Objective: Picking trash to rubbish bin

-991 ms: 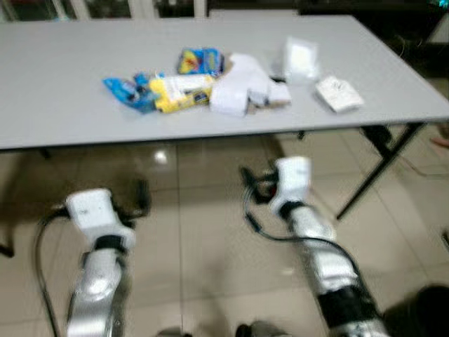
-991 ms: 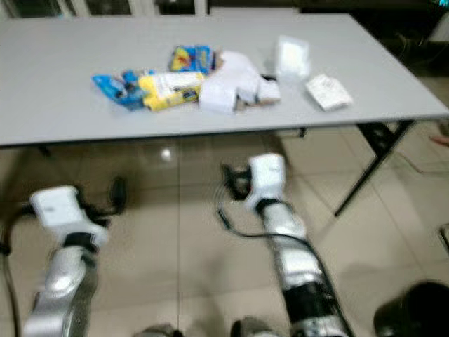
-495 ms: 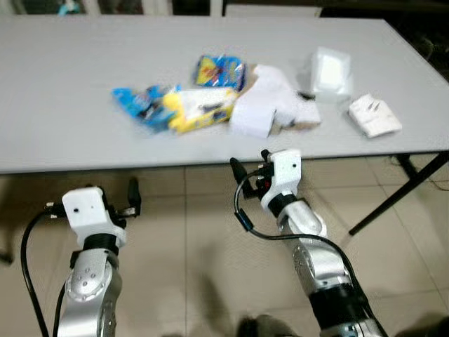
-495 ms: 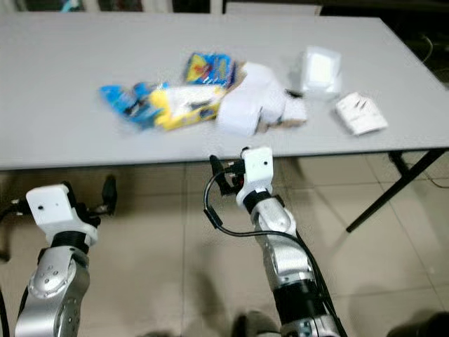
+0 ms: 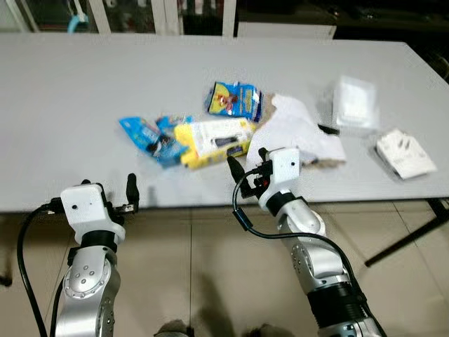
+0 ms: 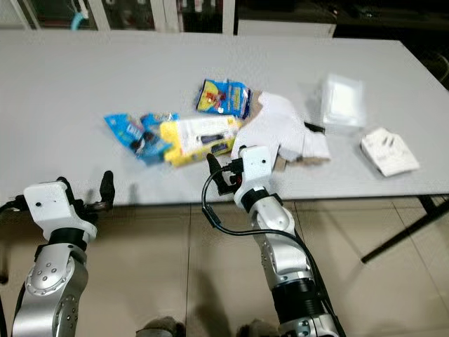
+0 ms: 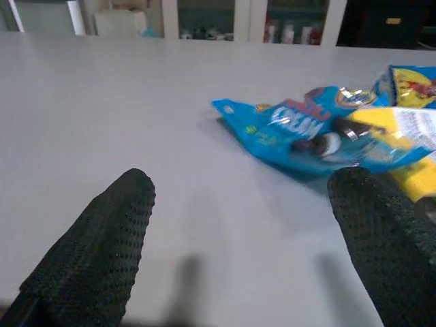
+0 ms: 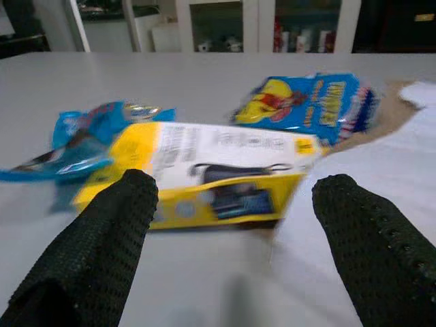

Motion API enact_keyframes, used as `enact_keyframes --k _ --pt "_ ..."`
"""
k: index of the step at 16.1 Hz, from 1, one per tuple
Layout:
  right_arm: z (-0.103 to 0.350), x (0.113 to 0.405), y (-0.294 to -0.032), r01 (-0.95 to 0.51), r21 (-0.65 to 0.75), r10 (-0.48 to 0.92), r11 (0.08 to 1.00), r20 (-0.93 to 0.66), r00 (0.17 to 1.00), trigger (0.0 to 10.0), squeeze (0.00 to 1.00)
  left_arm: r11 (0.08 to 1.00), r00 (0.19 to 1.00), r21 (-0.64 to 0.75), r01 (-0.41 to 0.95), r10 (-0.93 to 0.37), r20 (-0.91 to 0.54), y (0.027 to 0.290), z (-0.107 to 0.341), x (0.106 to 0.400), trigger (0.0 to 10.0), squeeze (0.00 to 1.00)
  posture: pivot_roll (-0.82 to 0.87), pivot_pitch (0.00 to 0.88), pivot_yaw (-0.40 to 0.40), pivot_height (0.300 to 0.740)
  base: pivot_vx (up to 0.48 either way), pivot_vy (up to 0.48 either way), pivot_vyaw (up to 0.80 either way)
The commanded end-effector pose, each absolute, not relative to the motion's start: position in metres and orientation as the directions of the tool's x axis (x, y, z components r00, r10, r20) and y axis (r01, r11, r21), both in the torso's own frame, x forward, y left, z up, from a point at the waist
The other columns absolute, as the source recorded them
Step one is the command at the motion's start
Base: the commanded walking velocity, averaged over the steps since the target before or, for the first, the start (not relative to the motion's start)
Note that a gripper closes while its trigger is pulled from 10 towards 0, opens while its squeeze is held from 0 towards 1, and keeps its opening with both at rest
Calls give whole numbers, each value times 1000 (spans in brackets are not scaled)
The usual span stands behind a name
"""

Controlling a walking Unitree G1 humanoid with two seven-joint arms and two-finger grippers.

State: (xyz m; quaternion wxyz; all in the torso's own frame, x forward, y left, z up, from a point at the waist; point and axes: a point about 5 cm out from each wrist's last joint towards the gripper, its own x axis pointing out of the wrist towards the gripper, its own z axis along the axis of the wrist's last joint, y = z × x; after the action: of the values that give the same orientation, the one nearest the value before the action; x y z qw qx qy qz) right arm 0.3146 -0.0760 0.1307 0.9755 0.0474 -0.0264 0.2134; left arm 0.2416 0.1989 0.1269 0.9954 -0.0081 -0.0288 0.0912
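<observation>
Both arms have come up to the table (image 5: 63, 84) edge, right gripper (image 8: 228, 225) spread before the yellow box (image 5: 214, 137), left gripper (image 7: 238, 238) spread too; I fear snagging the white paper (image 5: 298, 130) beside it.

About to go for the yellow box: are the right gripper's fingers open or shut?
Open. In the right wrist view the two black fingers stand wide apart, with the yellow box lying flat on the table between them, untouched.
</observation>
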Motion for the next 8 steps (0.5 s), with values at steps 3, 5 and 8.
enact_keyframes --k 3,5,8 --pt "133 315 -86 -392 80 386 917 76 919 10000 0 986 984 -28 -166 167 61 192 128 243 10000 0 50 140 -24 740 0 0 0" --pt "133 315 -86 -392 79 386 917 76 919 10000 0 986 984 -31 -166 168 58 193 127 244 10000 0 51 142 -24 740 0 0 0" --pt "133 315 -86 -391 79 386 917 75 920 10000 0 981 979 -38 -192 194 67 201 130 254 10000 0 51 145 -25 740 0 0 0"
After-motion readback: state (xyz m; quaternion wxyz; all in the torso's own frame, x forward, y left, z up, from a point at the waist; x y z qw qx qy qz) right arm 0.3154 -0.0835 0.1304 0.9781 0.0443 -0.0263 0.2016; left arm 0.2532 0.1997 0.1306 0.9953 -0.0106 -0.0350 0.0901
